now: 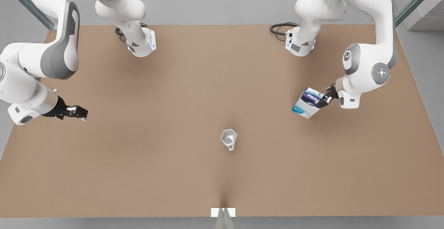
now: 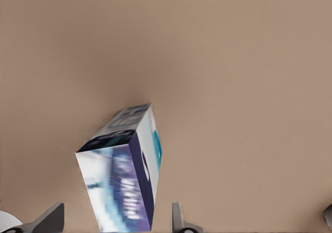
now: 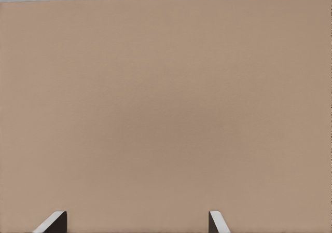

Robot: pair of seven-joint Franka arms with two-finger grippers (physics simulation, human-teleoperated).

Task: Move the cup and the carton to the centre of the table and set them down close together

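2 grippers apart: left gripper (image 1: 324, 100) open around the carton (image 1: 306, 103), tilted, at the front view's right; right gripper (image 1: 78, 111) spread, waiting opposite. Cup (image 1: 229, 138) near centre of table (image 1: 173, 83), between them, nearer the carton.

The desk (image 1: 180, 83) presents a plain, matt tan-brown surface, smooth and without visible grain. The carton (image 1: 306, 103) resembles printed card with a slight sheen. The cup (image 1: 229, 138) appears matt, pale grey-white, with flat facets.
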